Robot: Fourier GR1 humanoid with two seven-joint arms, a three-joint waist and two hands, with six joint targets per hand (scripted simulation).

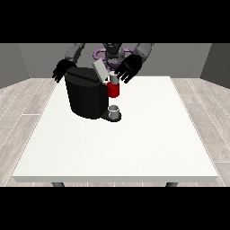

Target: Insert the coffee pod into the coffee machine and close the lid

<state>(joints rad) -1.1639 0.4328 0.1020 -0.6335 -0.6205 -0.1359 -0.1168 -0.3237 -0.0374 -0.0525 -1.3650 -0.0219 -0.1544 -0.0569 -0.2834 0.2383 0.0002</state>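
front view across a white bench (pixel 134 148), robot at the far side. a black coffee machine (pixel 85 96) stands on the far left part of the bench, its grey lid (pixel 100 70) tilted up and open. below the lid, the machine's front carries a red section (pixel 114 90), and a small grey cup (pixel 115 110) sits on the base beneath it. the hand at the view's right (pixel 129 68) hangs just right of the open lid, fingers spread and straight, clamped on nothing. the hand at the view's left (pixel 63 70) is at the machine's far left corner, fingers likewise apart and pointing down. the coffee pod cannot be told apart here; a small pale shape (pixel 113 79) lies just below the right-side hand, above the red section.
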